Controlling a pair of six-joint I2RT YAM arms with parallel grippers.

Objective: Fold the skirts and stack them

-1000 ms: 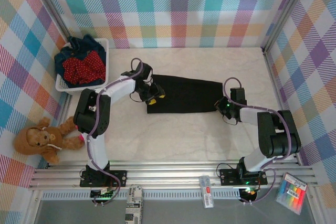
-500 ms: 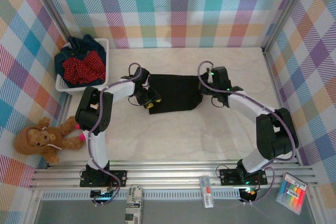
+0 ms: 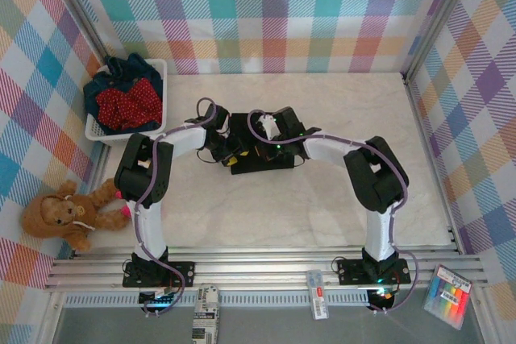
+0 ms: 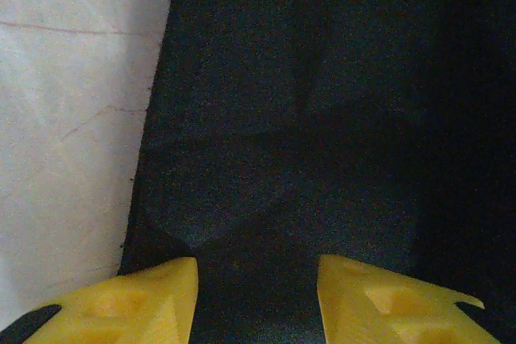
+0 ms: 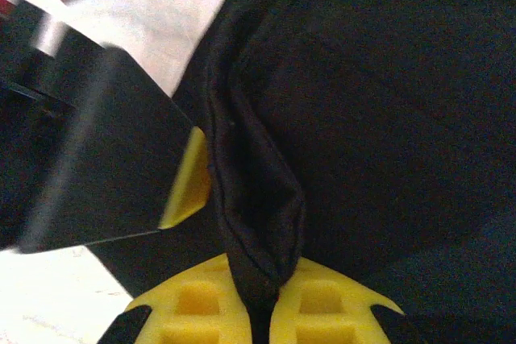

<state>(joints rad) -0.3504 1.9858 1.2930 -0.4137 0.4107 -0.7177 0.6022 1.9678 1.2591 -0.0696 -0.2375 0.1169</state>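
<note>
My right hand (image 5: 262,305) is clenched on the black skirt (image 5: 387,102): on its wrist camera the two yellow fingers (image 5: 197,308) sit pressed together with a doubled ridge of the black cloth pinched between them, and the ridge rises up from the grip. Just to the left of that ridge I see the dark body and one yellow fingertip of my left hand (image 4: 258,296), very close to the pinched fold. On the left wrist camera that hand is released, its two yellow fingers spread wide with black cloth lying flat below and between them and nothing gripped; I cannot tell whether the tips touch the fabric. The skirt's left edge runs up that view, with the pale desk (image 4: 72,118) bare beside it. From the overhead camera both hands meet at the left part of the skirt, which lies as a short, bunched dark patch in the middle of the desk, a little left of centre, the right arm reaching across it from the right side. Well apart, in the far left corner, a white mesh basket (image 3: 162,70) holds the red dotted skirt (image 3: 127,104) on top of a dark blue denim one (image 3: 133,64). A brown plush toy (image 3: 60,215) lies off the desk's left edge.
</note>
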